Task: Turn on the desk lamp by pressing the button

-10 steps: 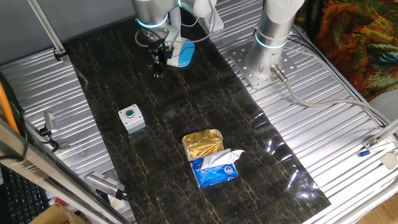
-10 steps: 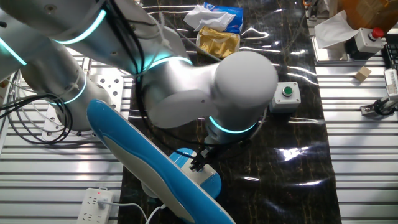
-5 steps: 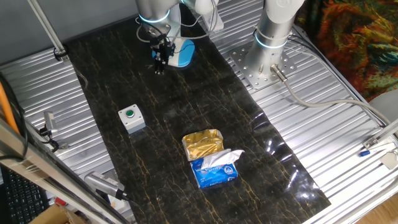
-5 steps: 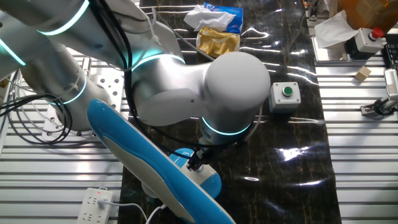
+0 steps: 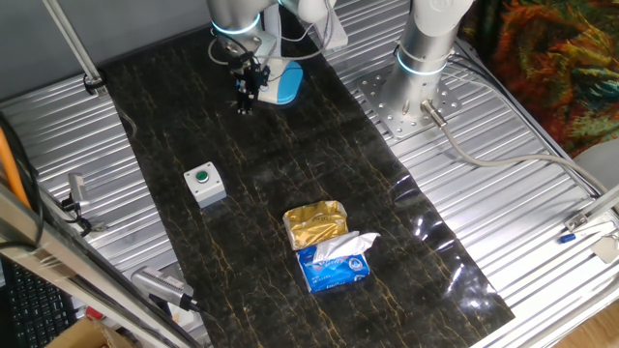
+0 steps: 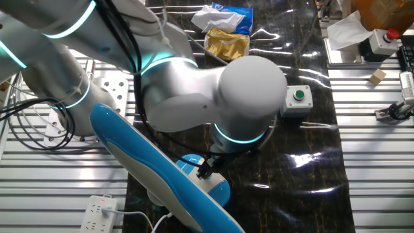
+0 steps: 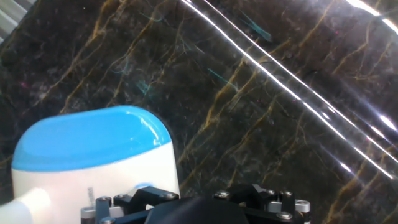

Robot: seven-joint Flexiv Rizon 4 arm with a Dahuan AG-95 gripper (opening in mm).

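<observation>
The gripper (image 5: 246, 102) hangs low beside the lamp (image 5: 282, 83) base, likely to reach its button; fingers open.

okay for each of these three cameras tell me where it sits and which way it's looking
One fixed view: high over the tissue-pack end, looking down the dark marbled mat to the white, blue-rimmed desk lamp base; arm and gripper show.
The other fixed view: behind the lamp, facing back; arm fills it.
Hand view: above the base; gripper body shows.
Shared: lamp, mat.
</observation>
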